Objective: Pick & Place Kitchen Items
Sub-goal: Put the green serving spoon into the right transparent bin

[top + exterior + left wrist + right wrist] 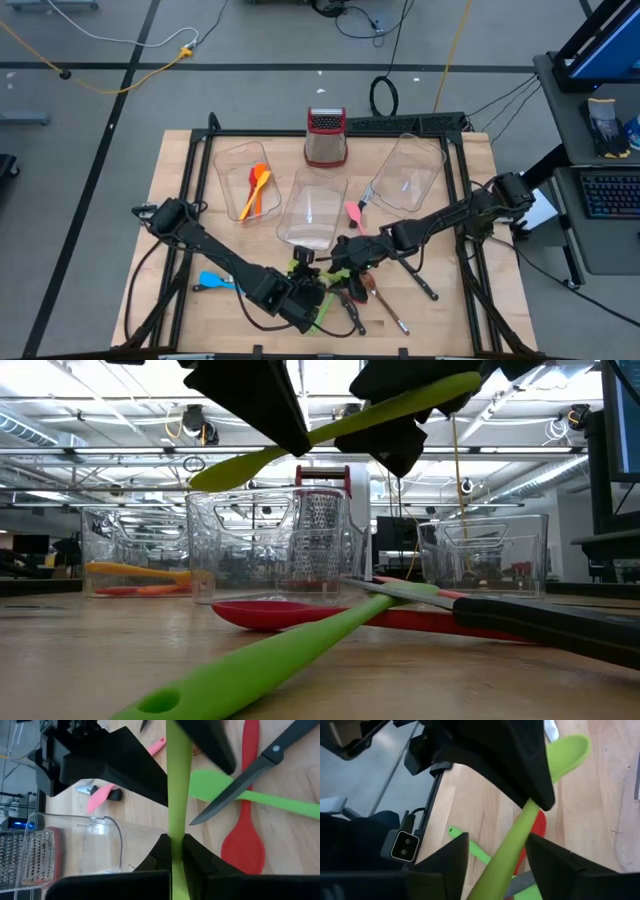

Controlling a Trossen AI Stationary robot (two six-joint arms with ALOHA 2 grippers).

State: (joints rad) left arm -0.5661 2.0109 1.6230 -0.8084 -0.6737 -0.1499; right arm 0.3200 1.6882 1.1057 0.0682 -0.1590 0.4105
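Note:
A lime-green utensil (330,432) hangs in the air between my two grippers, its blade (568,749) at one end. My left gripper (175,846) is shut on it near the table's front middle (300,292). My right gripper (497,845) is open, with one finger on either side of the utensil's handle (507,855), farther along it, and table shows between the handle and one finger. Below on the table lie another green spoon (260,660), a red spoon (243,840) and a black-handled knife (250,775). My left gripper pinches the lime-green utensil's shaft (175,832) between its two fingers, close to the blade end. The fingers slant downward. The utensil is lifted clear of the table and tilted, its handle end (465,385) higher than the blade (205,475).
Three clear bins stand across the far half: the left one (228,165) with orange and yellow utensils (257,190), the middle (315,210) and the right (408,175). A grater (326,135) stands behind them. A pink spatula (355,213), a blue utensil (213,281) and knives (420,285) lie loose.

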